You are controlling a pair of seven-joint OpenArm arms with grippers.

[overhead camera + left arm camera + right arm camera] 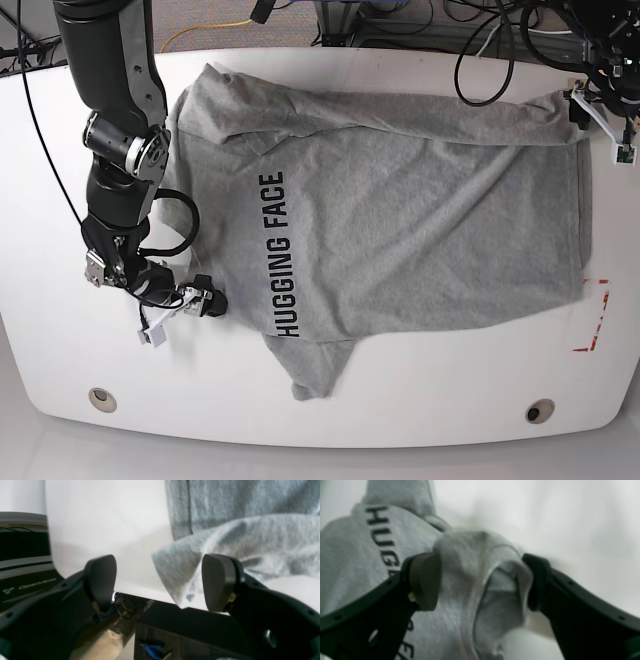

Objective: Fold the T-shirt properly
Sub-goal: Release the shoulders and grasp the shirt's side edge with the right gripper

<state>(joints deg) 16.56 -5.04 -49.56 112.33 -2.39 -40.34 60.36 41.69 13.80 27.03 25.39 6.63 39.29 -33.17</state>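
Note:
The grey T-shirt (420,220) lies spread on the white table (420,400) with its black lettering facing up, hem to the right. My right gripper (205,300) sits low at the shirt's left edge. In the right wrist view this gripper (482,580) stands open, and a raised fold of the T-shirt (350,555) with a stitched rim fills the gap between its fingers. My left gripper (600,105) is at the shirt's far right corner. In the left wrist view that gripper (160,580) is open, and a loose corner of the T-shirt (250,530) lies between the pads, closer to the right pad (217,582).
Red tape marks (592,318) sit on the table at the right, beside the hem. Two round holes (100,398) (540,411) lie near the front edge. Cables (500,40) hang behind the table. A black box (187,630) shows below the table edge under my left gripper.

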